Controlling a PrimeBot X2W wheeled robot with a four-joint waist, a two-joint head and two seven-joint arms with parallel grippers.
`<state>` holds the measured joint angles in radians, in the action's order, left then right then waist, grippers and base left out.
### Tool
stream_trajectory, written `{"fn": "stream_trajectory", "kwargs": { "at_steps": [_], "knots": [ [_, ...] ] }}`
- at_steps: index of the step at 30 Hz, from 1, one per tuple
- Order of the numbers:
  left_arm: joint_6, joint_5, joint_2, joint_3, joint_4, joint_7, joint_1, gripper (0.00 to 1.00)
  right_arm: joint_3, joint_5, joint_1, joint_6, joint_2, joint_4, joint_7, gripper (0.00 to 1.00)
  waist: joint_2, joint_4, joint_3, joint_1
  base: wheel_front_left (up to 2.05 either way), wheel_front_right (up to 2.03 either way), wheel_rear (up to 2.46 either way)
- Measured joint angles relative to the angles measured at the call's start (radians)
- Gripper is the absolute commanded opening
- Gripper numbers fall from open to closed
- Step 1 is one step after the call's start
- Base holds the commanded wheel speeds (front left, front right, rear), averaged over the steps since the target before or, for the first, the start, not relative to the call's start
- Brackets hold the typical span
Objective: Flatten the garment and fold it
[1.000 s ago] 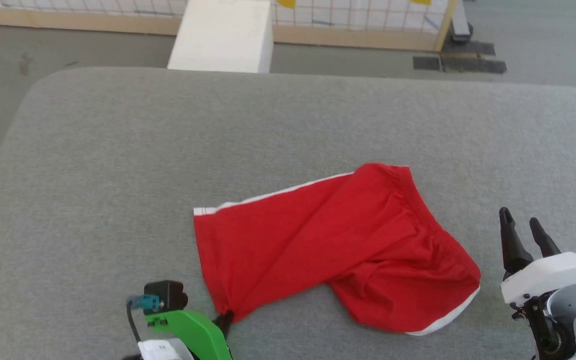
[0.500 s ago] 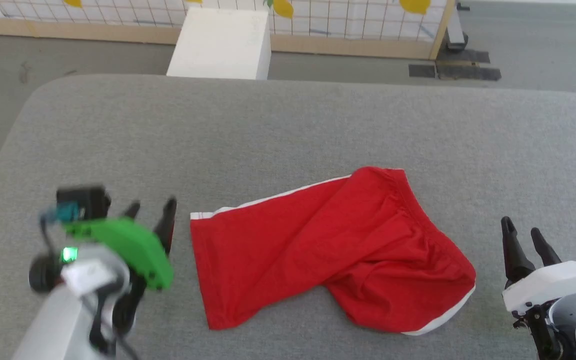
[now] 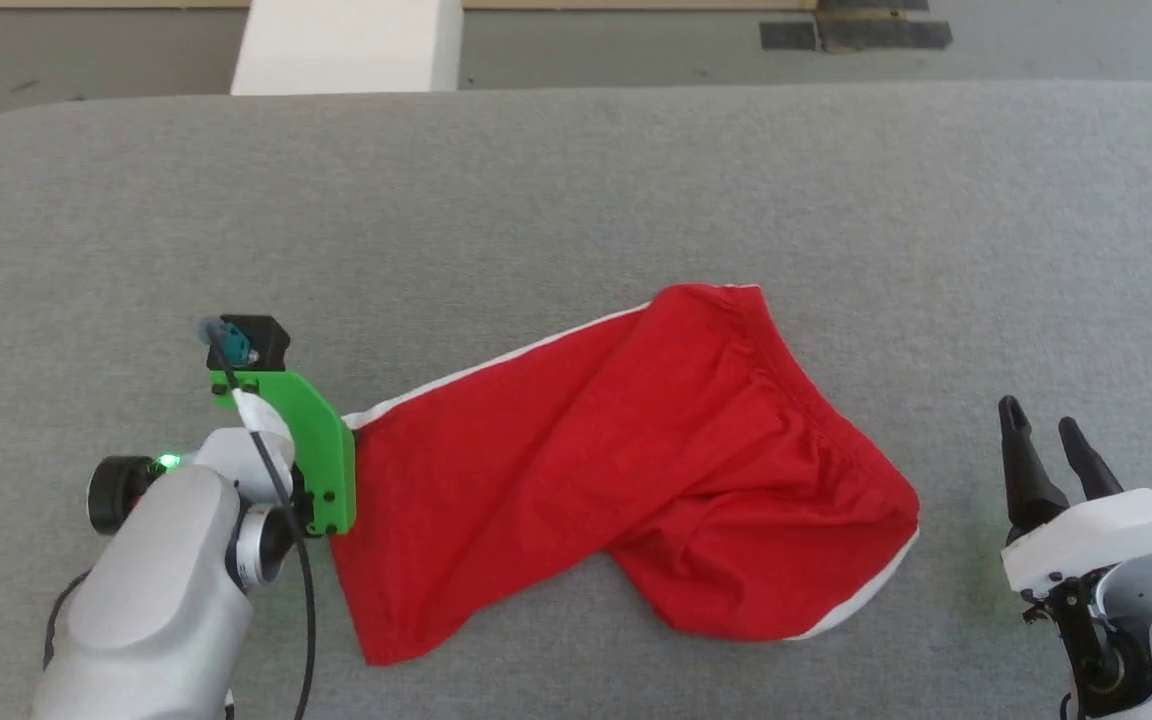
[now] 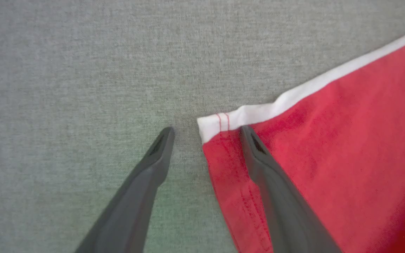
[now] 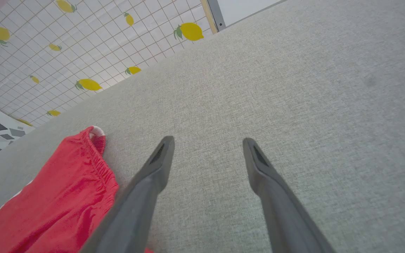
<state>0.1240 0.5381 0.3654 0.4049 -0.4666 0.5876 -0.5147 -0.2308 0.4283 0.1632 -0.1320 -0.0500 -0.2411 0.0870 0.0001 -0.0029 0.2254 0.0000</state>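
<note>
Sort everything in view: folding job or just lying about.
Job: red shorts; left gripper, open at their white-trimmed corner; right gripper, open, clear of them; grey surface beneath.
Lying about: white box; lemon-print panel; dark floor patches.

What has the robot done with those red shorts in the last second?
The left gripper let go of the near hem corner of the red shorts, opened, and moved to the white-striped far corner, now straddling it. The shorts lie much as before; the right gripper stays open beside them.
</note>
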Motion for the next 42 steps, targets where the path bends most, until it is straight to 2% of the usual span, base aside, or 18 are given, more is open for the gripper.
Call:
{"fn": "stream_trajectory", "kwargs": {
  "at_steps": [2, 3, 4, 5, 9, 14, 17, 21, 24, 28, 34, 40, 42],
  "knots": [
    [-0.001, 0.008, -0.004, 0.001, -0.027, 0.027, -0.006, 1.00, -0.004, -0.002, 0.000, 0.000, -0.001, 0.000, -0.003, 1.00, 0.0000, -0.008, 0.009, 0.0000, 0.00, 0.00, 0.00],
    [-0.007, 0.013, -0.004, 0.002, -0.035, 0.051, -0.016, 0.45, -0.005, -0.002, 0.000, 0.000, 0.000, 0.000, -0.004, 1.00, 0.0000, -0.012, 0.012, 0.0000, 0.00, 0.00, 0.00],
    [-0.013, 0.029, -0.007, -0.002, -0.038, 0.065, -0.022, 0.04, -0.006, -0.002, 0.000, 0.000, 0.000, 0.000, -0.005, 1.00, 0.0000, -0.014, 0.015, 0.0000, 0.00, 0.00, 0.00],
    [-0.016, 0.050, -0.009, -0.010, -0.041, 0.067, -0.022, 0.00, -0.010, -0.002, 0.000, 0.000, 0.000, -0.001, -0.005, 1.00, 0.0000, -0.014, 0.015, 0.0000, 0.00, 0.00, 0.00],
    [-0.031, 0.079, -0.031, -0.024, -0.043, 0.037, -0.015, 0.00, -0.001, -0.005, 0.001, 0.000, 0.000, 0.000, -0.008, 1.00, 0.0000, -0.005, 0.009, 0.0000, 0.00, 0.00, 0.00],
    [-0.029, 0.140, -0.076, -0.100, 0.002, -0.118, 0.051, 0.00, 0.016, -0.042, 0.032, 0.000, 0.000, 0.046, 0.025, 1.00, 0.0000, 0.015, -0.002, 0.0000, 0.00, 0.00, 0.00],
    [-0.029, 0.172, -0.092, -0.140, 0.062, -0.204, 0.097, 0.00, 0.065, -0.080, 0.097, 0.000, -0.003, 0.075, 0.122, 1.00, -0.0001, 0.029, -0.004, 0.0000, 0.00, 0.00, 0.00],
    [-0.029, 0.178, -0.118, -0.151, 0.148, -0.267, 0.141, 0.00, 0.171, -0.137, 0.209, 0.000, 0.000, 0.065, 0.338, 1.00, 0.0000, 0.047, 0.005, 0.0000, 0.00, 0.00, 0.00],
    [-0.026, 0.178, -0.129, -0.147, 0.197, -0.289, 0.159, 0.00, 0.224, -0.206, 0.304, 0.000, 0.000, 0.030, 0.455, 1.00, -0.0001, 0.058, 0.020, 0.0000, 0.00, 0.00, 0.00],
    [-0.021, 0.176, -0.142, -0.133, 0.242, -0.294, 0.167, 0.00, 0.268, -0.280, 0.414, 0.000, 0.000, -0.060, 0.542, 1.00, -0.0001, 0.075, 0.047, 0.0000, 0.00, 0.00, 0.00],
    [-0.017, 0.170, -0.146, -0.123, 0.277, -0.295, 0.167, 0.00, 0.282, -0.362, 0.507, 0.000, 0.000, -0.207, 0.584, 1.00, -0.0001, 0.102, 0.093, 0.0000, 0.00, 0.00, 0.00],
    [-0.017, 0.170, -0.146, -0.120, 0.288, -0.295, 0.167, 0.00, 0.296, -0.393, 0.563, 0.000, 0.000, -0.336, 0.610, 1.00, -0.0001, 0.135, 0.130, 0.0000, 0.00, 0.00, 0.00],
    [-0.016, 0.171, -0.146, -0.120, 0.289, -0.295, 0.168, 0.00, 0.296, -0.392, 0.580, 0.000, 0.000, -0.352, 0.613, 0.33, 0.0000, 0.139, 0.131, 0.0000, 0.00, 0.00, 0.00]
  ]
}}
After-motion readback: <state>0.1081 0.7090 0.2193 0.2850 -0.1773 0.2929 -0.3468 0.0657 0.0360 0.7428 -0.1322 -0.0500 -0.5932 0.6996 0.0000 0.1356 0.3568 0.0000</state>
